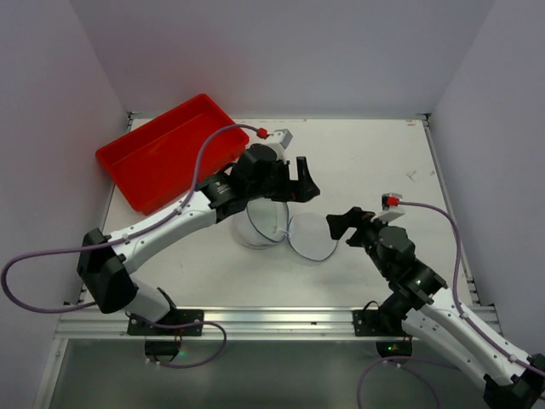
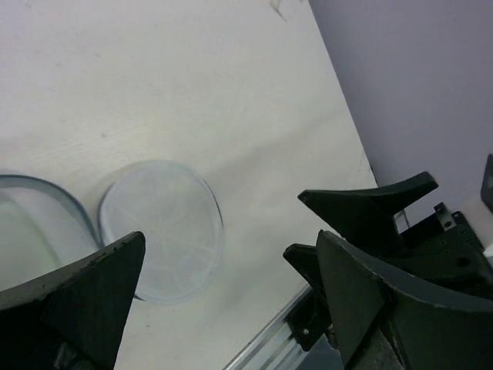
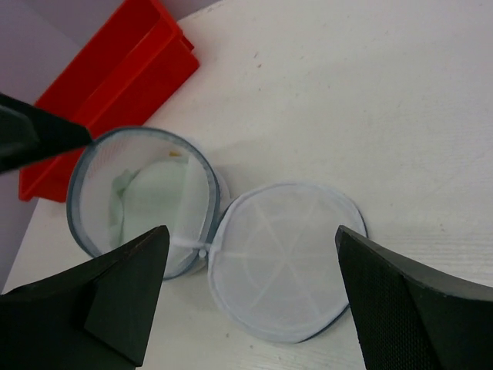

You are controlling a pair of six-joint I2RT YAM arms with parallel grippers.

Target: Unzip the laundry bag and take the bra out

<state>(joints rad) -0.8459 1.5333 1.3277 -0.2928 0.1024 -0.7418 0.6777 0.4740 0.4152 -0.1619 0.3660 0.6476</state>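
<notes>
**Zip done, bra not yet out**

The bag point(image 1: 258, 226) stands near the middle of the table point(image 1: 375, 162), close to the red tray point(image 1: 162, 153), with its mouth open upward. Its lid point(image 1: 312, 236) lies flat on the table beside it, joined at 1 edge, so you can take the unzipping as finished. The step in hand is getting the bra point(image 3: 122, 202) out. The pale green fabric against the inner wall, seen from the right wrist, is probably it.

Your left gripper point(image 1: 302, 186) hangs over the bag's far rim, jaws spread wide, holding and touching nothing. Your right gripper point(image 1: 342, 227) sits at the lid's right edge, also spread wide and empty. It does not touch the lid.

Next you need 1 gripper down through the mouth to pinch the fabric. The other should likely steady the soft rim, since the mesh may lift with the bra.
</notes>
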